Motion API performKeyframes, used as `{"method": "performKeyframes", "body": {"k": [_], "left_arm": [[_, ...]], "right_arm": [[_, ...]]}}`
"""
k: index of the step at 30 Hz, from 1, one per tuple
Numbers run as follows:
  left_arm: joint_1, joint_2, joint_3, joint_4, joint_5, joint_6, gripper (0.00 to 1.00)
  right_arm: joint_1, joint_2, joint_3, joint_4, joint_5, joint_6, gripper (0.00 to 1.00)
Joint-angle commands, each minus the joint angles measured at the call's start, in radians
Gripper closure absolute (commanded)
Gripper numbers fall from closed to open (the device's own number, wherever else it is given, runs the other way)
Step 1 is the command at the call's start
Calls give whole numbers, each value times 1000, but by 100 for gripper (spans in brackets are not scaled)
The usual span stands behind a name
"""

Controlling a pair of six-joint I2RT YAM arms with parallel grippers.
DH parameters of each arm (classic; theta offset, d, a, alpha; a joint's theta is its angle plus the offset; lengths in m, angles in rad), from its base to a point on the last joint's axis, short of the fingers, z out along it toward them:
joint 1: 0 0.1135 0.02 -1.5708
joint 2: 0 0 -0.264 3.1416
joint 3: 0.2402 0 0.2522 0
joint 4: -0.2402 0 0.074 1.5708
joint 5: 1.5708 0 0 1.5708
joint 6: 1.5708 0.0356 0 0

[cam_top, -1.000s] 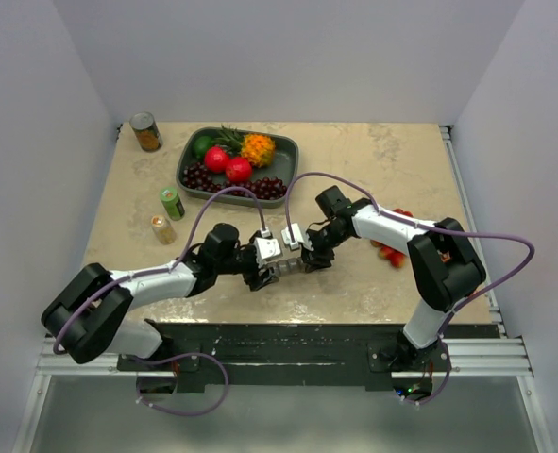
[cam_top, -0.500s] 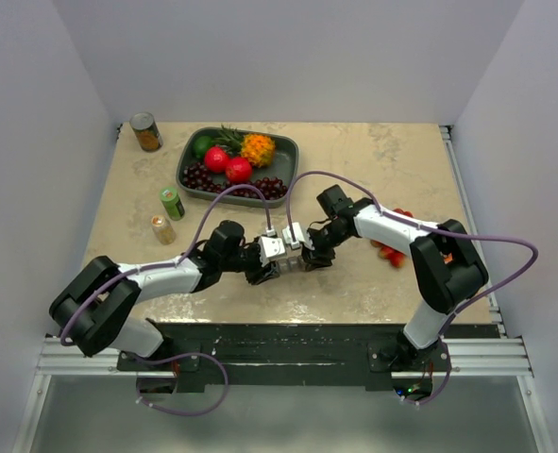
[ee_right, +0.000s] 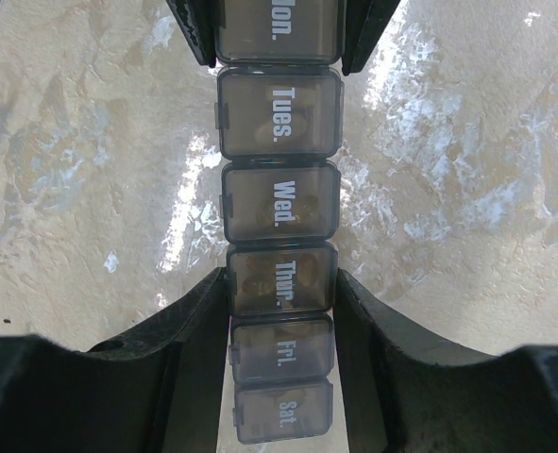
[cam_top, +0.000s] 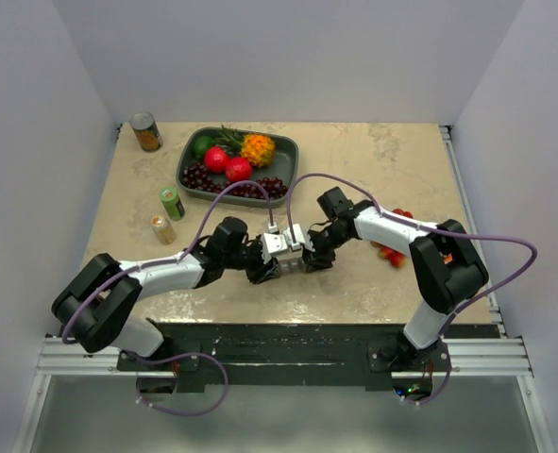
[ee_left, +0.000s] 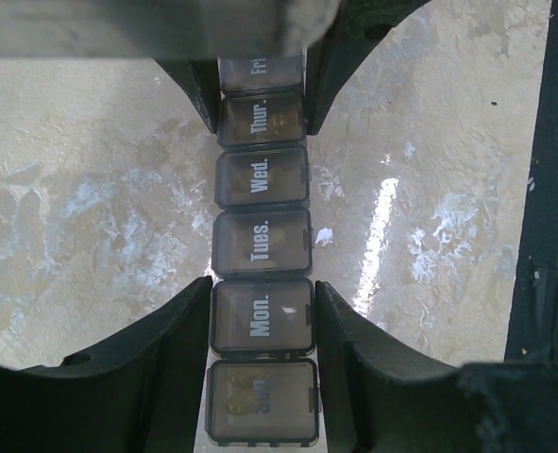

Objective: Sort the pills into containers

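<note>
The containers are one grey pill organizer strip with day-labelled lids, all closed, held up over the beige table. Yellowish pills show through several lids. My left gripper is shut on its Mon. compartment, one finger against each side. My right gripper is shut on the Thur. compartment of the strip. In the top view the left gripper and the right gripper meet nose to nose at the table's front middle. Only a bit of the strip shows between them there.
A dark fruit tray stands at the back. A tin can is at the back left corner. A green bottle and an amber bottle stand at the left. Red objects lie behind the right arm.
My left gripper has closed on the strip close to the right gripper. The right arm has hardly moved.
</note>
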Motion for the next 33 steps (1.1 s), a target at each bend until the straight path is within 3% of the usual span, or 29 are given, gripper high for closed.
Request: {"method": "performKeyframes", "body": {"k": [1,17,33], "left_arm": [[-2,19,64,17,75,-56,100],[50,58,91,-7,126,-193,100],[132,64,104,37,121,-360,69]], "right_arm": [[5,-54,-20,70,0,16,100],[7,-94,-65,177,49,58,100],[5,-91,-71,179,46,53,100]]}}
